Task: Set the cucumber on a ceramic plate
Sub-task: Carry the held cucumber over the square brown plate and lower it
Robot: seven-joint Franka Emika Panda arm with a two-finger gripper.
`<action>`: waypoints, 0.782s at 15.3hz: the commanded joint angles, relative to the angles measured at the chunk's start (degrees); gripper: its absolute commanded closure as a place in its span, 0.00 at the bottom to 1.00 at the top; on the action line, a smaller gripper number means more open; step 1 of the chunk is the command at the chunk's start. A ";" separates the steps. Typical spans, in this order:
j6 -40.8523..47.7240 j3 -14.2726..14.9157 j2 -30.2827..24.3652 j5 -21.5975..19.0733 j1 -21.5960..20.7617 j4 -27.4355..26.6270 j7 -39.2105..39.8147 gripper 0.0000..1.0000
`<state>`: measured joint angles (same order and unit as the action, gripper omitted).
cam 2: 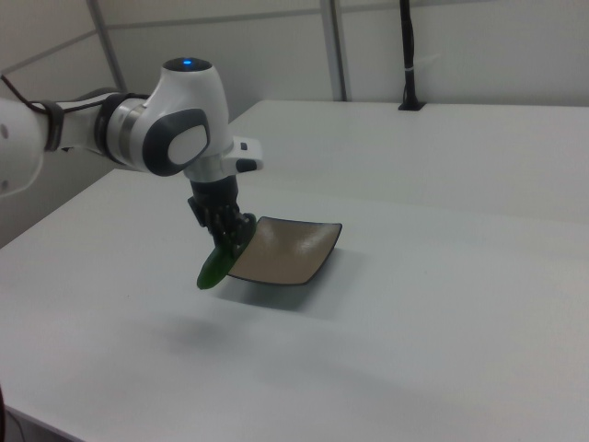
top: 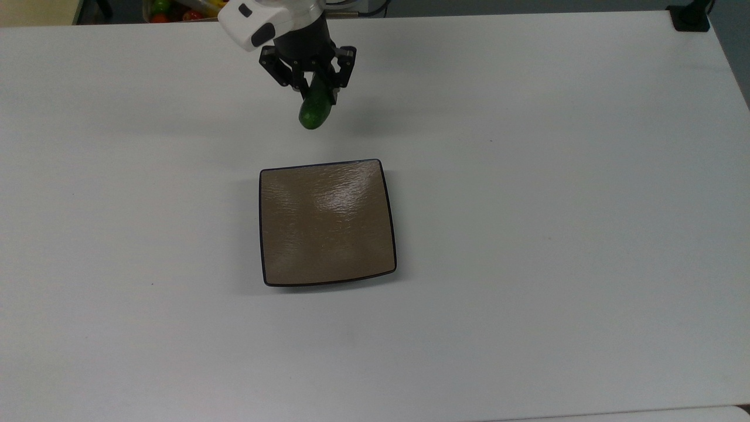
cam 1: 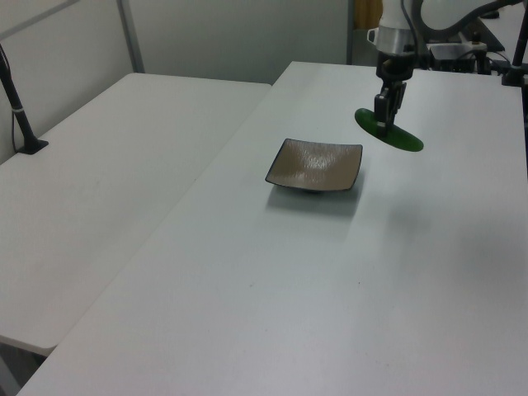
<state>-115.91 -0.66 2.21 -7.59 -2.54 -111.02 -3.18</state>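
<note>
Cucumber (top: pixel 314 111) in pincer (top: pixel 311 88), above white table (top: pixel 527 205), plate (top: pixel 326 223) nearby

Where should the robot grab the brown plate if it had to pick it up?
Probably by an edge, coming from the side. The ceramic plate lies flat on the table, too wide to span, but its rim curves up slightly, so one finger could slip under. The gripper is busy now, holding the cucumber.

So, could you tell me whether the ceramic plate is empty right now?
Empty: the ceramic plate is bare; the gripper holds the cucumber above the table.
</note>
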 commanded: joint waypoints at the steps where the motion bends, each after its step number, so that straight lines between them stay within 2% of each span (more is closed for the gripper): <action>1: -2.56 -0.22 7.44 -1.03 -0.19 7.91 -5.07 0.86; 4: -7.83 -0.22 13.23 -0.68 -0.89 11.69 -10.52 0.86; 7: -8.99 -0.22 18.08 0.20 -1.94 16.26 -14.39 0.86; 8: -8.99 -0.22 18.78 0.29 -1.95 16.79 -15.01 0.85; 9: -9.07 -0.22 18.97 0.64 -2.03 16.80 -15.45 0.80; 10: -9.08 -0.22 19.05 1.51 -2.03 16.80 -15.54 0.60; 11: -9.08 -0.22 19.14 3.18 -2.56 16.80 -15.55 0.20; 12: -9.08 -0.22 19.23 4.41 -3.08 16.71 -15.63 0.00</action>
<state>-125.01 -0.81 20.96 -6.65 -4.42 -95.54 -16.78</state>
